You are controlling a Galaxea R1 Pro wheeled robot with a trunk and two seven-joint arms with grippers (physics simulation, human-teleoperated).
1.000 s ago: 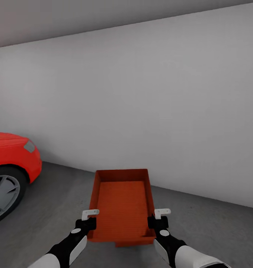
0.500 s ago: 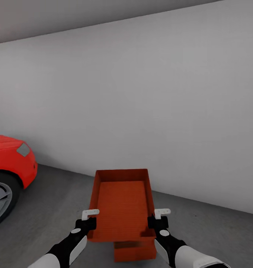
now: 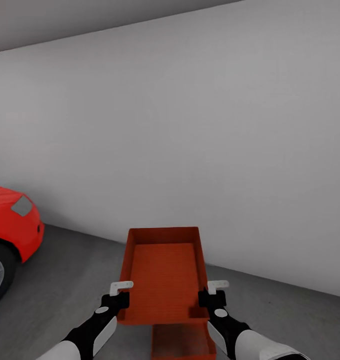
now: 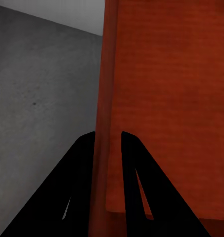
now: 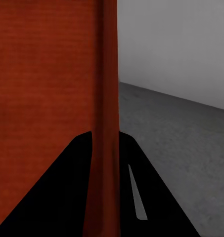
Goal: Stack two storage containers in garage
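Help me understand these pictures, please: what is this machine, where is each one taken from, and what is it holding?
It is a simulated wheeled robot with two arms. The large picture is from its head camera, looking down over both arms in a garage, with a red car beside a grey wall. The left gripper and right gripper each clamp a side wall of an orange-red storage container, held above the concrete floor. A second container sits on the floor below it. The two small pictures come from wrist cameras, looking along the black fingers pinching the container's walls.
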